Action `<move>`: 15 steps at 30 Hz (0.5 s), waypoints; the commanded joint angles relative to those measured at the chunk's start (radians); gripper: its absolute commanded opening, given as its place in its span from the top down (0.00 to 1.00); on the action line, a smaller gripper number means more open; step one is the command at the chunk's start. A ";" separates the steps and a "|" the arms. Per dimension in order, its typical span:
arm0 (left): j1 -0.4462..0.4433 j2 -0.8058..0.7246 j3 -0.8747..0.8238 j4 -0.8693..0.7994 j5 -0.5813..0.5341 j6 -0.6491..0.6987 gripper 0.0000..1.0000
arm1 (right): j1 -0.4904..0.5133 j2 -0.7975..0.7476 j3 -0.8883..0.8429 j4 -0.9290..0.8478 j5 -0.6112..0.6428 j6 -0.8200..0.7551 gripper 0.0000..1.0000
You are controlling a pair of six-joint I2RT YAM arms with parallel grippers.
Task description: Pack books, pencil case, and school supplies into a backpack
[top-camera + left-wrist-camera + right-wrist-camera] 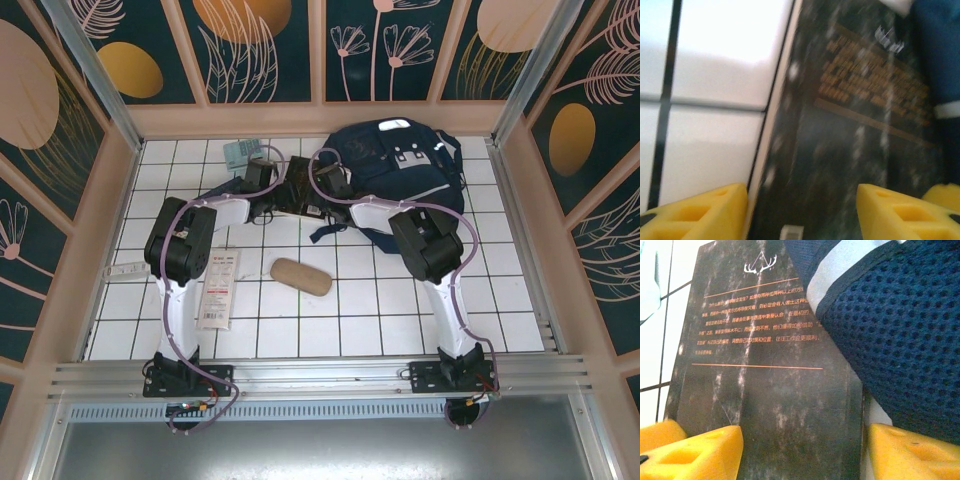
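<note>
The navy backpack point(400, 165) lies at the back right of the tiled table. A black book point(298, 192) with gold print lies flat beside it, one corner tucked under the backpack's fabric point(900, 340). My left gripper point(270, 178) hangs open over the book's left edge point(850, 125); its yellow fingers point(715, 210) hold nothing. My right gripper point(322, 185) is open over the book's near right corner point(770, 390). The tan pencil case point(300, 276) lies mid-table. The white packet with red print point(218, 290) lies to its left. The teal calculator point(240, 152) sits at the back left.
A small white object point(125, 270) rests near the left wall. Wooden walls enclose the table on three sides, and a metal rail point(320, 375) with both arm bases runs along the near edge. Bare tiles point(380, 310) lie in front of the backpack.
</note>
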 commanded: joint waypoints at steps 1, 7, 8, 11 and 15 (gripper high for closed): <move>0.003 -0.068 -0.062 0.010 0.015 -0.058 0.41 | 0.017 0.031 0.017 0.052 -0.131 -0.046 0.33; 0.002 -0.142 -0.194 0.047 0.006 -0.108 0.41 | 0.024 0.008 -0.004 0.053 -0.141 -0.048 0.33; 0.003 -0.158 -0.222 0.063 0.017 -0.121 0.41 | 0.026 0.000 -0.015 0.060 -0.153 -0.044 0.34; 0.002 -0.215 -0.293 0.085 0.030 -0.144 0.41 | 0.040 -0.033 -0.062 0.076 -0.169 -0.042 0.34; 0.002 -0.286 -0.354 0.061 -0.005 -0.128 0.40 | 0.054 -0.071 -0.116 0.067 -0.138 -0.042 0.34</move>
